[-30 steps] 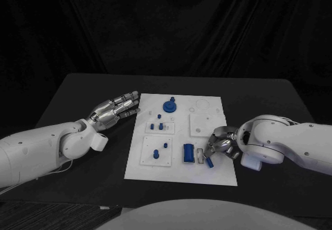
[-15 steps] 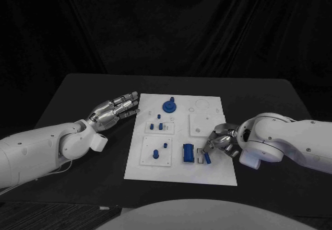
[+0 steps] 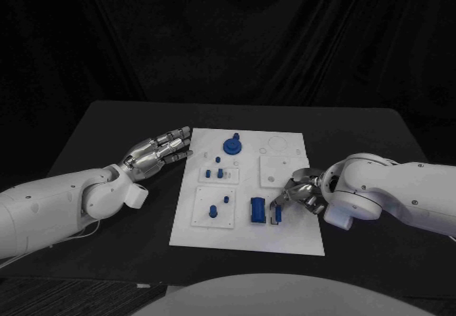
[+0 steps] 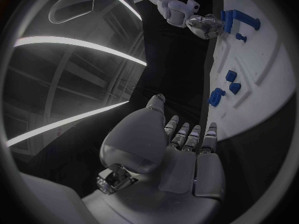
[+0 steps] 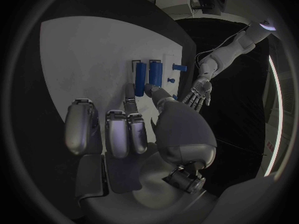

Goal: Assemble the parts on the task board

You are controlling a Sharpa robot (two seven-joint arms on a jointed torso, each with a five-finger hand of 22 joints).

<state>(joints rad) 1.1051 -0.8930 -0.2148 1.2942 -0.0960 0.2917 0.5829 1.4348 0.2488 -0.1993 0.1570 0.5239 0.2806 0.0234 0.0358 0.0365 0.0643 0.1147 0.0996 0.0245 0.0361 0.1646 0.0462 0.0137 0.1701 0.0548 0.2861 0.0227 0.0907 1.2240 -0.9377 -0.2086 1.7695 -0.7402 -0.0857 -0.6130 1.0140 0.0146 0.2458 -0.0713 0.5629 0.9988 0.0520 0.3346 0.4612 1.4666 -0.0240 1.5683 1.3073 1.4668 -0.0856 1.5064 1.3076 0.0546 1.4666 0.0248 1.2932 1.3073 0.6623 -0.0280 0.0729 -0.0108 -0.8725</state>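
The right hand [image 3: 302, 195] pinches a slim blue bar [image 3: 279, 212] between thumb and a finger, holding it at its slot on the white task board [image 3: 285, 240], just beside the larger blue block [image 3: 257, 210]. The bar looks small, light, rigid and probably smooth plastic, so it likely wants a fingertip grip near its upper end, kept square to the slot. The left hand [image 3: 157, 152] hovers empty, fingers apart, over the desk [image 3: 105, 125] beside the board's left edge.
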